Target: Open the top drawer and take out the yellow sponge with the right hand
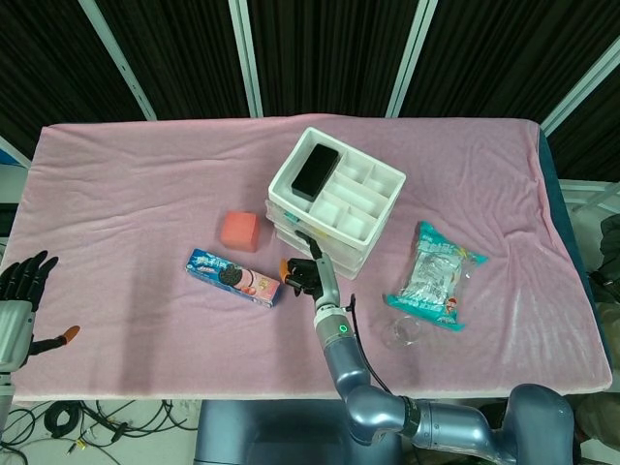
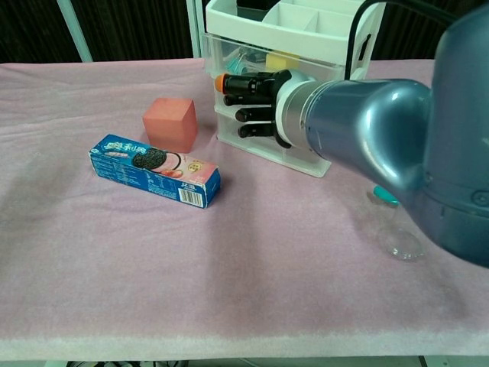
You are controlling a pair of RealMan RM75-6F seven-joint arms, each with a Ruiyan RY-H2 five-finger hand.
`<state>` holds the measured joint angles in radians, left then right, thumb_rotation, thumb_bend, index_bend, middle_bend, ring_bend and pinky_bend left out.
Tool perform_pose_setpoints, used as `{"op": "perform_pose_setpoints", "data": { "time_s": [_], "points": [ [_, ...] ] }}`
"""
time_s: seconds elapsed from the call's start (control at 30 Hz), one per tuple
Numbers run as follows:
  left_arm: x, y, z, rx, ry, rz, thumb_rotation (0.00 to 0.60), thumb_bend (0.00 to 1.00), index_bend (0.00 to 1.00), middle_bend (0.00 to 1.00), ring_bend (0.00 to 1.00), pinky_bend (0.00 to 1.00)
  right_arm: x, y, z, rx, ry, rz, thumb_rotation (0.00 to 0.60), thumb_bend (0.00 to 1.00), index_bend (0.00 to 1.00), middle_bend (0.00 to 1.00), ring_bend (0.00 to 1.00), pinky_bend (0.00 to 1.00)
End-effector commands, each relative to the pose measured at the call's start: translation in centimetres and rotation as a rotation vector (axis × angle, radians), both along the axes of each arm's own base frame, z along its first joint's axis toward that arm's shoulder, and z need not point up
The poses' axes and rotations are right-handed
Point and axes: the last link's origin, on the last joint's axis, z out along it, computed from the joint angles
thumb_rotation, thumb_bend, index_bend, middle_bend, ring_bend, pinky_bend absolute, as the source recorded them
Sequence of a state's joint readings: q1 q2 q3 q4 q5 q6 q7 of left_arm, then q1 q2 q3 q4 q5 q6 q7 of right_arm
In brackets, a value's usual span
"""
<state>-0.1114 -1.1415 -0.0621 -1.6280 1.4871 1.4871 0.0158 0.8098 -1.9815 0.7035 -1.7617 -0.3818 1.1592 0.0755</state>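
Observation:
A white drawer unit stands mid-table with a divided tray on top. Its clear top drawer sticks out a little past the drawers below. Inside it the yellow sponge shows through the clear front. My right hand is at the drawer front, its fingers hooked on the top drawer's edge; in the head view the right hand sits just in front of the unit. My left hand hangs at the table's near left edge, fingers spread, holding nothing.
A pink cube and a blue cookie box lie left of the unit. A snack bag and a clear round lid lie to its right. A black slab rests in the top tray.

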Motion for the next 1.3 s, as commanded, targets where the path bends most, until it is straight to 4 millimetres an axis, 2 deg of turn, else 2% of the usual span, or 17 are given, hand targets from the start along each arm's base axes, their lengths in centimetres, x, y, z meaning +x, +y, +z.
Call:
{"op": "perform_pose_setpoints", "data": {
  "time_s": [0.03,0.37,0.63,0.83,1.3],
  "points": [
    [0.0,0.0,0.0,0.000,0.001,-0.001,0.600,0.00,0.00,0.00,0.00,0.00,0.3,0.7,0.0,0.015,-0.006,0.017,0.600,0.44,0.20,0.79,0.87,0.79],
    [0.0,0.0,0.0,0.003,0.002,-0.004,0.600,0.00,0.00,0.00,0.00,0.00,-0.1,2.4,-0.7,0.058,-0.005,0.030,0.600,0.44,0.21,0.79,0.87,0.79],
    [0.0,0.0,0.0,0.003,0.002,-0.003,0.600,0.00,0.00,0.00,0.00,0.00,0.2,3.0,0.1,-0.001,0.069,0.136,0.600,0.44,0.21,0.79,0.87,0.79],
    [0.0,0.1,0.0,0.004,0.003,-0.003,0.600,0.00,0.00,0.00,0.00,0.00,0.3,2.5,1.5,-0.128,0.261,0.281,0.600,0.44,0.20,0.79,0.87,0.79],
    [0.1,0.0,0.0,0.005,0.007,-0.009,0.600,0.00,0.00,0.00,0.00,0.00,-0.4,1.1,3.2,-0.261,0.698,0.427,0.600,0.44,0.20,0.79,0.87,0.79]
  ]
}}
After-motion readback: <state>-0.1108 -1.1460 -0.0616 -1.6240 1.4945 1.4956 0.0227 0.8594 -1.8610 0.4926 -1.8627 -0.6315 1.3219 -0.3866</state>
